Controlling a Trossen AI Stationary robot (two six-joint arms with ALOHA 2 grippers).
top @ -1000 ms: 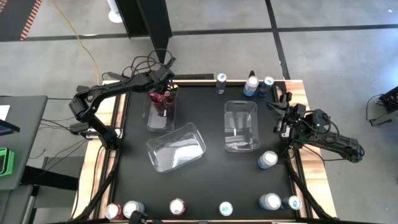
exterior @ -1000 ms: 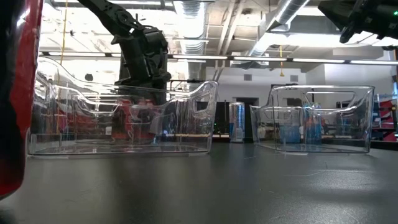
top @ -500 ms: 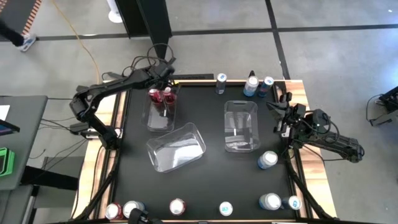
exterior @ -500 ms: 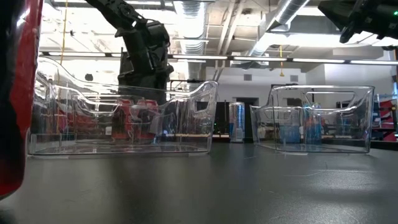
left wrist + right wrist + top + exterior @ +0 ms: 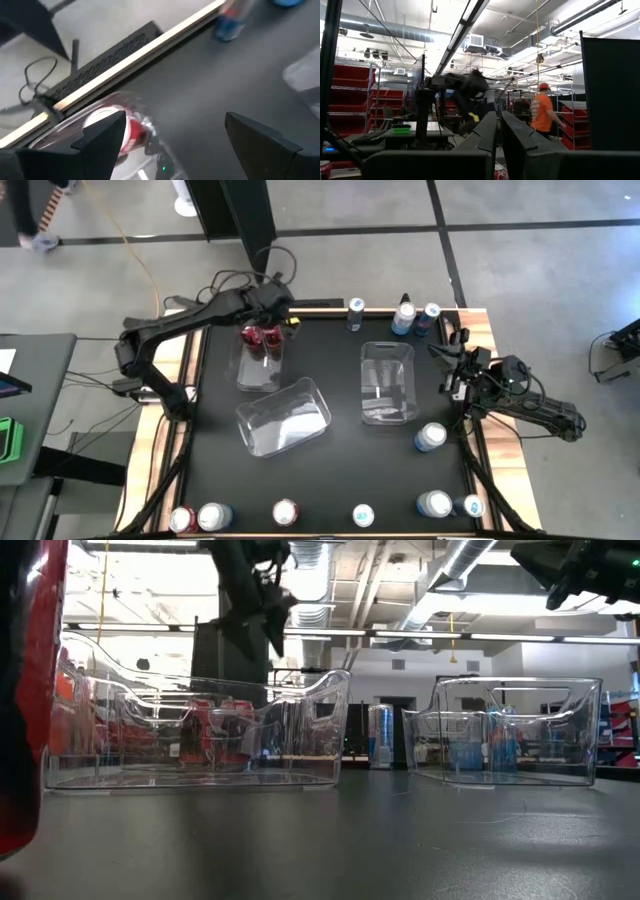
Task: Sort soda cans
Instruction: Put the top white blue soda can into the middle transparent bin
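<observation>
Two red soda cans [image 5: 259,336] stand side by side in the far end of the left clear bin [image 5: 257,370]; one red can [image 5: 131,131] shows through the bin wall in the left wrist view. My left gripper [image 5: 277,304] hovers open and empty above that end [image 5: 172,145] [image 5: 268,610]. A slim dark blue can [image 5: 355,311] and two silver-blue cans [image 5: 404,317] stand at the far edge. One silver-blue can [image 5: 430,437] sits by the right edge. Several more cans [image 5: 286,512] line the near edge. My right gripper [image 5: 450,366] waits shut at the right edge.
An empty clear bin [image 5: 283,416] lies skewed in the middle, another empty one [image 5: 387,382] stands right of centre. A red can [image 5: 25,690] looms right at the low camera. Bare black tabletop [image 5: 340,470] lies between bins and near cans. A person in orange [image 5: 542,117] stands in the room behind.
My left gripper has risen from just over the red cans in the left bin and shifted a little toward the table's far-right, now standing clear above the bin. Both red cans stay upright in the bin.
</observation>
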